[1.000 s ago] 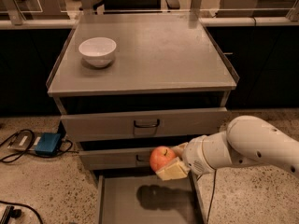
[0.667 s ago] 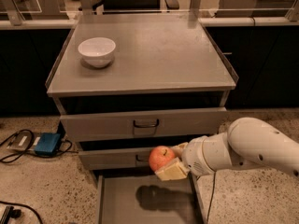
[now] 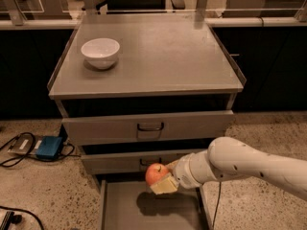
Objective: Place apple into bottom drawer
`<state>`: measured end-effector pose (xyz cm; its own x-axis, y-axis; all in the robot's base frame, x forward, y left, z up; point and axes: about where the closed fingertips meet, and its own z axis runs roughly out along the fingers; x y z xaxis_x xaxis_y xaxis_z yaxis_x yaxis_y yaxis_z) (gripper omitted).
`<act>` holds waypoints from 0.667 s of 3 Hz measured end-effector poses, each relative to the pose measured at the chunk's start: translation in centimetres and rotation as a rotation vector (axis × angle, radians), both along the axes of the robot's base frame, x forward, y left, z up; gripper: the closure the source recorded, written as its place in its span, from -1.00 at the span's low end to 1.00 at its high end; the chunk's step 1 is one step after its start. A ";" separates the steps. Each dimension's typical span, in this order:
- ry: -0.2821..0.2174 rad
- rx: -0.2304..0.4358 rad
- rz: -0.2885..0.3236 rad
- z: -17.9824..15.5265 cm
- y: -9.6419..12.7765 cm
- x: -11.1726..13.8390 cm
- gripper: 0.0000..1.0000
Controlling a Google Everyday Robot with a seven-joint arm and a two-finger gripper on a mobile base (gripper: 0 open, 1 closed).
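Note:
The apple (image 3: 155, 173), red with yellowish patches and a short dark stem, is held in my gripper (image 3: 162, 180) above the pulled-out bottom drawer (image 3: 120, 206). The gripper is shut on the apple, with a pale finger (image 3: 164, 187) under it. The white arm (image 3: 244, 166) comes in from the right. The drawer is a flat grey tray, and the apple's shadow falls on its floor. The apple hangs in front of the middle drawer's handle (image 3: 145, 162).
A white bowl (image 3: 100, 52) stands on the cabinet top (image 3: 163, 56) at the back left. The top drawer (image 3: 149, 126) with a dark loop handle is closed. A blue box (image 3: 49, 147) and cables lie on the floor at the left.
The arm and apple have moved lower over the open drawer.

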<state>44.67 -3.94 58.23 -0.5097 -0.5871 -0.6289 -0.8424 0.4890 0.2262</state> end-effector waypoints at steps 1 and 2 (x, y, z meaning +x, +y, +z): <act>0.009 -0.005 0.004 -4.8 1.0 1.4 1.00; -0.003 -0.013 0.020 -9.2 1.5 3.1 1.00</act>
<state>47.77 -2.45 49.05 -0.4957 -0.6055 -0.6226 -0.8528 0.4751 0.2170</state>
